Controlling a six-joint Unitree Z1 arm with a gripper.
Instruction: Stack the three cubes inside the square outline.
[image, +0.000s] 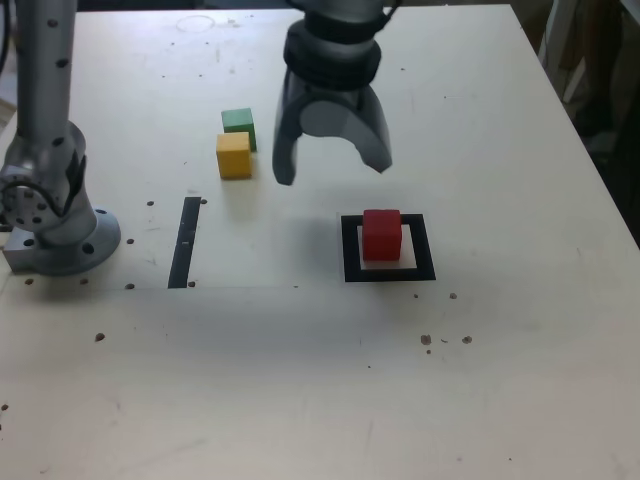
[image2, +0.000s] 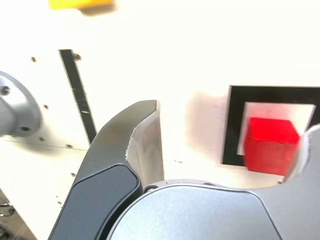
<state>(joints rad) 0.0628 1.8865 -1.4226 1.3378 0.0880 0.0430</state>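
The red cube (image: 381, 233) sits alone inside the black square outline (image: 350, 250), on its pale centre. Farther back and toward the exterior view's left, the yellow cube (image: 234, 155) rests on the table with the green cube (image: 238, 125) just behind it, close or touching. My gripper (image: 332, 172) hangs open above the table, behind the red cube and to the right of the yellow one, holding nothing. The wrist view shows the red cube (image2: 270, 145) in the outline (image2: 232, 125) between the spread fingers of the gripper (image2: 235, 115), and an edge of the yellow cube (image2: 80, 4).
A narrow straight black strip (image: 185, 240) lies on the table at the exterior view's left, near the arm's round base (image: 50, 220). Small dark specks dot the white tabletop. The table's right edge (image: 600, 180) runs close to dark clutter beyond.
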